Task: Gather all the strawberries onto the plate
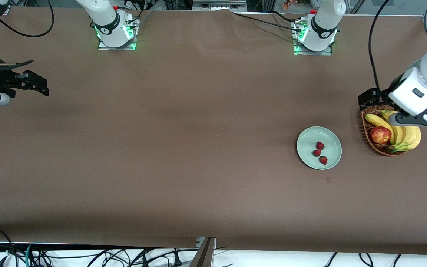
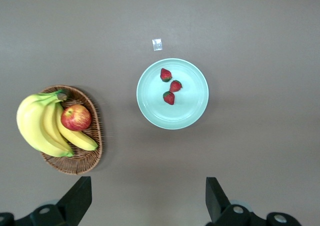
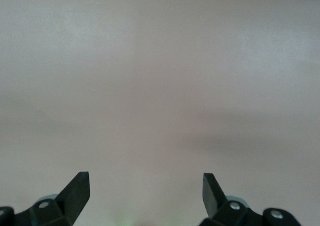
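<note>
The pale mint-green plate (image 1: 308, 142) lies on the brown table toward the left arm's end. Three small red strawberries (image 1: 320, 145) (image 1: 317, 152) (image 1: 323, 160) lie in it, close together. The left wrist view shows the plate (image 2: 192, 108) with the strawberries (image 2: 165, 74) (image 2: 175, 85) (image 2: 169, 97) in it. My left gripper (image 1: 368, 99) (image 2: 147, 191) is open and empty, up in the air over the table by the basket. My right gripper (image 1: 41, 84) (image 3: 145, 183) is open and empty, over bare table at the right arm's end.
A brown wicker basket (image 1: 365, 128) (image 2: 92, 156) with bananas (image 1: 406, 135) and a red apple (image 1: 380, 134) stands beside the plate, toward the left arm's end. A small patch (image 1: 328, 180) (image 2: 157, 44) marks the table nearer the front camera than the plate.
</note>
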Controlling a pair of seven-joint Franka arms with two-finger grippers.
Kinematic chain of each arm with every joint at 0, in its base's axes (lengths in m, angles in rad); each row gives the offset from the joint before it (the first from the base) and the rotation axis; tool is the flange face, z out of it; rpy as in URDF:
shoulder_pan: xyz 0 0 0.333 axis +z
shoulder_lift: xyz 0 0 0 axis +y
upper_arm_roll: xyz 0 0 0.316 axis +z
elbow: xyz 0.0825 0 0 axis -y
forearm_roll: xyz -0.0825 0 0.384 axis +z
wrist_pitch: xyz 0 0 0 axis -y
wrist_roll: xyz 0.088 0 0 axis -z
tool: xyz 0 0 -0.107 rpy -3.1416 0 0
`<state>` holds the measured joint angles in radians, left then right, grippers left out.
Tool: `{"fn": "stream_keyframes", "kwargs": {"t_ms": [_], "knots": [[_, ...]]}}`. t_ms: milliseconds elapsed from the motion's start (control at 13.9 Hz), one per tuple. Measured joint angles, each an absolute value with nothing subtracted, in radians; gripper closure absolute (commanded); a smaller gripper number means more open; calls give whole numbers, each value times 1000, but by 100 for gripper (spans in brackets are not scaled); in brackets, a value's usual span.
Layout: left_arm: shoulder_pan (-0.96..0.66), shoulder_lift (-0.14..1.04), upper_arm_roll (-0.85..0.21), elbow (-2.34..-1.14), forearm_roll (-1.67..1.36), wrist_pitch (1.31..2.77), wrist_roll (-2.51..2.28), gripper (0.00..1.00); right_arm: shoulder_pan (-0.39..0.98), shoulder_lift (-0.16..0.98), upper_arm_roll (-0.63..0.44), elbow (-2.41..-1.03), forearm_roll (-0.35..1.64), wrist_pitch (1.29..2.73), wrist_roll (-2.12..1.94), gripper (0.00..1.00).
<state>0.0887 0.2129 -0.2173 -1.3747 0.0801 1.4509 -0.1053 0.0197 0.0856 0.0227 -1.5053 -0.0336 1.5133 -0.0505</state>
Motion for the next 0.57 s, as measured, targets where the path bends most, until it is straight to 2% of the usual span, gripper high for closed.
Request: {"fn": "stream_keyframes", "kwargs": {"t_ms": [287,575], "knots": [[76,198,-190,-1412,55,1511,-106,0,20,86,23,-1505,-34,1513,-50,0],[34,28,-151,-1620,37,1658,-106,0,20,86,23,-1505,-34,1514,-60,0]]}}
